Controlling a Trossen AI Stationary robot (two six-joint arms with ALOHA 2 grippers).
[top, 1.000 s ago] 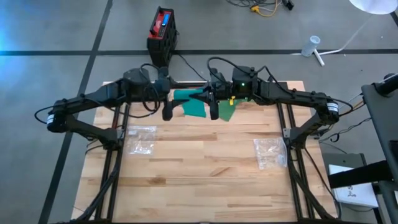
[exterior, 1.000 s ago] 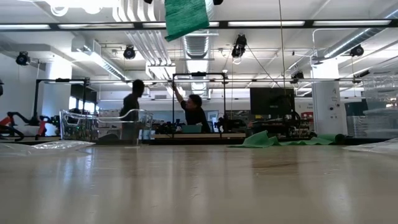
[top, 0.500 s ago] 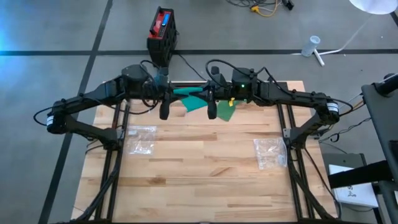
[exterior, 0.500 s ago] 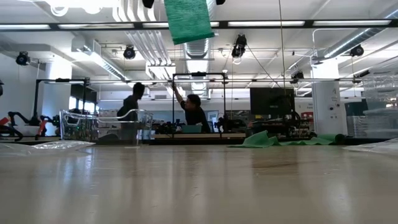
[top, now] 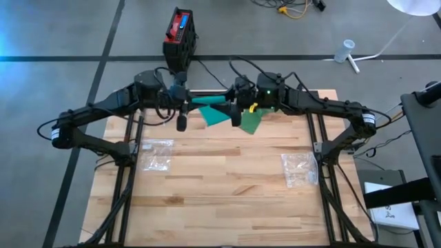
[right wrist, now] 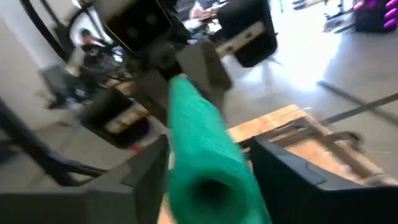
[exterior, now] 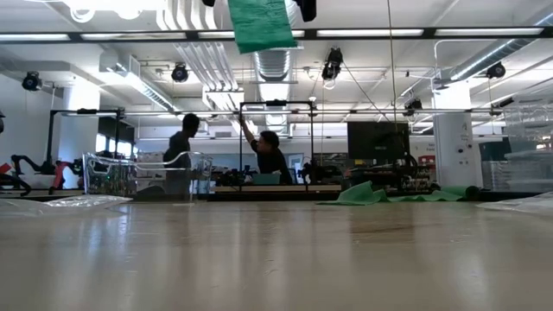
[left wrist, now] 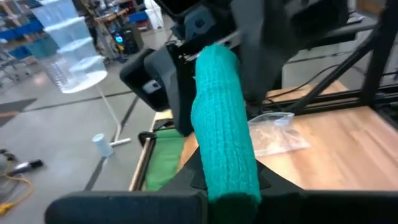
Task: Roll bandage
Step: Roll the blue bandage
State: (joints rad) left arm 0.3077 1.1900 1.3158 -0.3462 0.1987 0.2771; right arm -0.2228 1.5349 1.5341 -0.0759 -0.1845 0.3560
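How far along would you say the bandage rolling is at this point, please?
Done: part of the green bandage is wound into a roll, held up between the arms above the far end of the table. In hand: the left gripper is shut on one end; the right gripper has its jaws apart around the other. Left: a loose flap hangs from the roll, unwound.
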